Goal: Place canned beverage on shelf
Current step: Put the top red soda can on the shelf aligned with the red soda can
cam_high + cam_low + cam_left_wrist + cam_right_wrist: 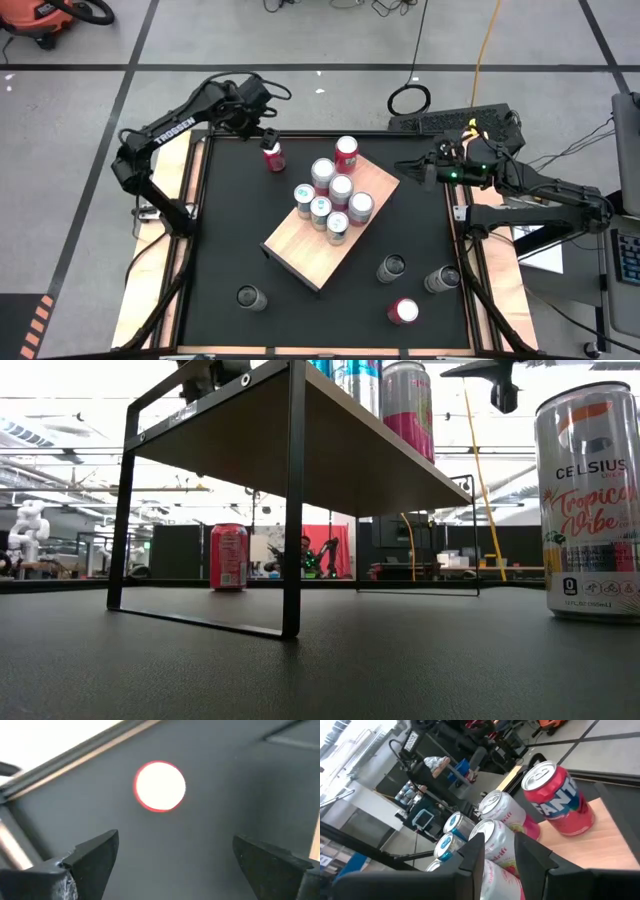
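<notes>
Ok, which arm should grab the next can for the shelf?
Probably the left. The left gripper hangs open right over the red can at the table's far edge, off the shelf. The right gripper is beside the shelf, far from any loose can.

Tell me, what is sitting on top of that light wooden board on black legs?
On the light tan wooden shelf stand seven drink cans, including a red Fanta can. The low view shows nothing beneath the board.
</notes>
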You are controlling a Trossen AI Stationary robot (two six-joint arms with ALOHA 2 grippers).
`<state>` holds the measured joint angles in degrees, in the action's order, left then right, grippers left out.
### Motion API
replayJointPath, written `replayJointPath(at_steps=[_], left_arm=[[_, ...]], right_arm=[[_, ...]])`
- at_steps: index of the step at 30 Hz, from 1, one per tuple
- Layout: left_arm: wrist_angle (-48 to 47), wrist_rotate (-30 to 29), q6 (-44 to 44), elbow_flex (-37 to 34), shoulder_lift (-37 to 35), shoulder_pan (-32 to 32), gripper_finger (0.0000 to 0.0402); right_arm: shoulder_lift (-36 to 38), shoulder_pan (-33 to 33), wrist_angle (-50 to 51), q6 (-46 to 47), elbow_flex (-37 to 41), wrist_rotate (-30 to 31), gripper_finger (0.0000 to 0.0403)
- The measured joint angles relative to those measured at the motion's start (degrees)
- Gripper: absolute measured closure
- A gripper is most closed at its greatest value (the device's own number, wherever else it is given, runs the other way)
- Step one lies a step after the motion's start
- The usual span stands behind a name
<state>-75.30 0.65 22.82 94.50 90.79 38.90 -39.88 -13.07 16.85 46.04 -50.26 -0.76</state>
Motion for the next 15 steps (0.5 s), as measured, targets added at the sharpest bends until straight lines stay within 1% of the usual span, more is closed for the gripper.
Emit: replayJointPath(at_steps=[2, 5, 7, 10, 15], left_arm=[[2.6, 3.3, -2.3, -2.4, 0.0, 0.9, 0.0008], [4.8, 5.1, -3.7, -6.0, 0.3, 2.2, 0.0008], [3.4, 5.4, -3.7, -7.6, 0.4, 2.5, 0.0008], [2.2, 5.6, -3.7, -8.2, 0.3, 1.8, 0.0008], [7.0, 5.5, -2.9, -9.2, 0.4, 1.4, 0.0008]], right_arm=[[-0.3, 0.4, 0.0, 0.0, 0.0, -0.9, 0.0316], [-0.8, 1.4, 0.1, -0.4, 0.0, -1.0, 0.0316], [-1.3, 1.8, 0.1, -1.1, 0.0, -1.0, 0.0316], [-2.0, 2.7, 0.1, -1.5, 0.0, -1.9, 0.0316], [-3.2, 5.2, 0.2, -3.1, 0.0, -2.4, 0.0316]])
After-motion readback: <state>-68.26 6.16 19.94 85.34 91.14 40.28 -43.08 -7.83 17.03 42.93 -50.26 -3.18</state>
